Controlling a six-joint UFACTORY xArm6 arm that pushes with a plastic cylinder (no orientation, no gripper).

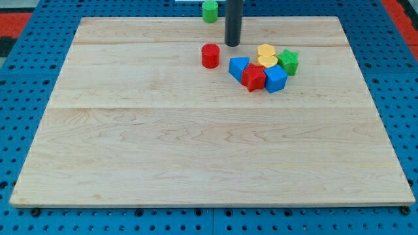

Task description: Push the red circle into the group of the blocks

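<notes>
The red circle (209, 55) stands on the wooden board (196, 143) near the view's top, left of a tight group of blocks. The group holds a blue triangle (238, 66), a red star-like block (253, 77), a blue block (275, 79), two yellow blocks (266, 50) (267, 61) and a green star-like block (288, 61). My tip (232, 44) rests on the board just up and right of the red circle, a small gap from it, and above the blue triangle. A gap separates the red circle from the blue triangle.
A green cylinder (209, 10) stands at the board's top edge, up and left of the rod. The board lies on a blue perforated base (19, 104). A red area shows in the top corners.
</notes>
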